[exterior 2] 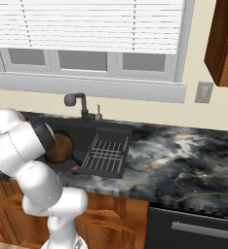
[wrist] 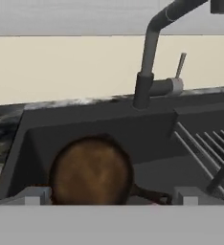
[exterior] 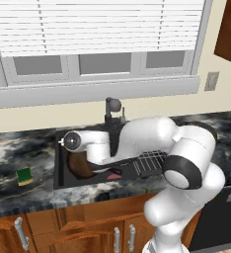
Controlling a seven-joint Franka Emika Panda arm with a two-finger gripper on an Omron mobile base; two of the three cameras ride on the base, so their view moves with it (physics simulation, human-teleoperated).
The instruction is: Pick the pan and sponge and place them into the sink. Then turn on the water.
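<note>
The pan point(exterior: 80, 167) lies in the left part of the black sink point(exterior: 58, 163), dark brown side up; it also shows in the right base view as the pan point(exterior 2: 60, 147). My gripper point(wrist: 111, 196) hovers just above the pan point(wrist: 91, 170), open, its two fingertips point(wrist: 35, 196) standing wide to either side with nothing held. On the counter left of the basin rests the green and yellow sponge point(exterior: 23, 175), apart from the arm. The dark faucet point(wrist: 150, 52) rises behind the sink point(wrist: 109, 129); no water falls from it.
A grey wire dish rack point(exterior: 149, 163) fills the sink's right section. The marble counter point(exterior 2: 184, 155) stretches to the right. A window sill point(exterior: 97, 91) juts out above the faucet point(exterior: 112, 105). Wooden cabinet doors point(exterior: 88, 232) run below the counter.
</note>
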